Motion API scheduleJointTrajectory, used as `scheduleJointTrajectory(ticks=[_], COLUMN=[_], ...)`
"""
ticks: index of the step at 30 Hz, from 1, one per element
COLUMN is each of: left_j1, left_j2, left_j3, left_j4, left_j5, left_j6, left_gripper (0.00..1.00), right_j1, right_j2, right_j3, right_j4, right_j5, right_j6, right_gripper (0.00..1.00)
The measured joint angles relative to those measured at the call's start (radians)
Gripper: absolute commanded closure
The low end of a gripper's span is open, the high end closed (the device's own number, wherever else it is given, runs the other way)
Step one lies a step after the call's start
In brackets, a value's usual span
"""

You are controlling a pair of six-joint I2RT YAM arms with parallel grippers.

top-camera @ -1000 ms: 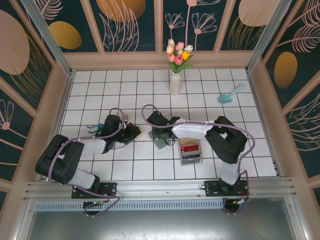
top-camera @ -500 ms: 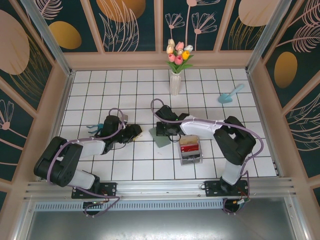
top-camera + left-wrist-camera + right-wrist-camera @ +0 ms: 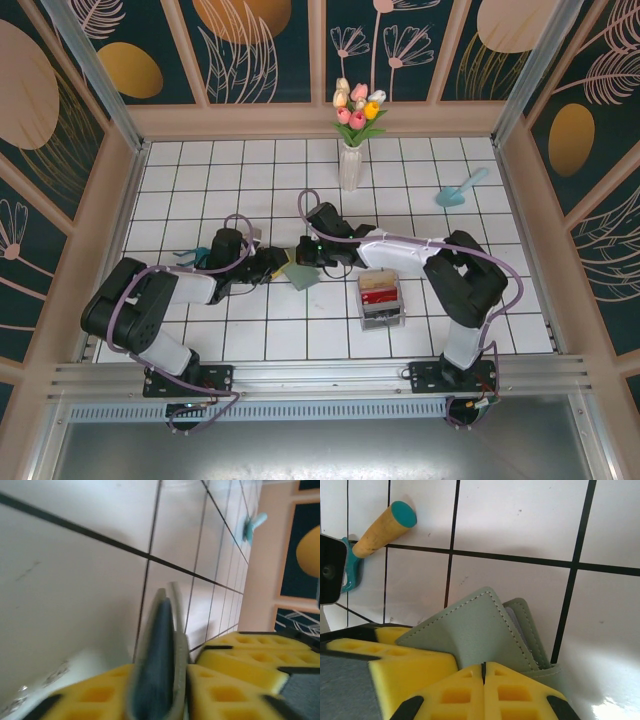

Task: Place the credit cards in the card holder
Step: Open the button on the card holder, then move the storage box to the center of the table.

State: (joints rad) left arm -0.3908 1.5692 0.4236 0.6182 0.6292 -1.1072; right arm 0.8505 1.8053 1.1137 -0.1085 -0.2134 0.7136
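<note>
Top view: your left gripper (image 3: 272, 266) and right gripper (image 3: 312, 256) face each other tip to tip on the tiled table (image 3: 200, 180), with the holder (image 3: 300, 273) between them, touching both and tilted off the tiles. Jaw state cannot be read from this height. The cards (image 3: 379, 293), red on top, lie in a clear box (image 3: 381, 315) to the near right of your right gripper, apart from it and from the holder. A vase (image 3: 350, 165) of tulips stands beyond both grippers, and a teal scoop (image 3: 458, 189) lies well off to the far right. Left wrist view: your left gripper is narrow and clamped on the holder. The holder stands edge-on between its yellow pads (image 3: 225, 700), each pad pressed to one face, and its grey-green leaves run out past the tips. The right gripper's yellow pads sit just right of it. Right wrist view: your right gripper is closed almost pad to pad, with only a thin seam between its pads (image 3: 520, 690). The holder lies face-on right at its tips, with a second leaf showing behind the first. You cannot tell whether those tips pinch any of it. A left pad touches the holder's left edge. A wooden-handled tool (image 3: 385, 528) lies beyond on the left, apart from the holder.
</note>
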Motion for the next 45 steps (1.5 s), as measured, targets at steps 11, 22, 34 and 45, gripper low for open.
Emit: scheduleJointTrajectory(ticks=[11,22,34,45], left_j1=[-0.008,-0.009,-0.009,-0.009], left_j2=[-0.025,-0.054,-0.063,-0.084], left_j3=[0.013,0.037,0.095,0.121], left_j4=[-0.08,-0.158,-0.319,-0.388], left_j5=[-0.019,-0.026,0.055,0.089], left_j6=[0.057,0.138,0.283,0.326], left_gripper=[1.0,1.0,0.98,0.97], right_j1=[0.027,-0.024,-0.055,0.069], right_j2=[0.031,-0.058,-0.745,-1.028], right_j3=[0.076,0.074,-0.233,-0.61], right_j4=[-0.232,-0.299,-0.428,-0.533], right_j5=[0.31,0.343,0.286,0.105], right_j6=[-0.128,-0.183,0.019,0.337], right_gripper=[1.0,0.57,0.3,0.27])
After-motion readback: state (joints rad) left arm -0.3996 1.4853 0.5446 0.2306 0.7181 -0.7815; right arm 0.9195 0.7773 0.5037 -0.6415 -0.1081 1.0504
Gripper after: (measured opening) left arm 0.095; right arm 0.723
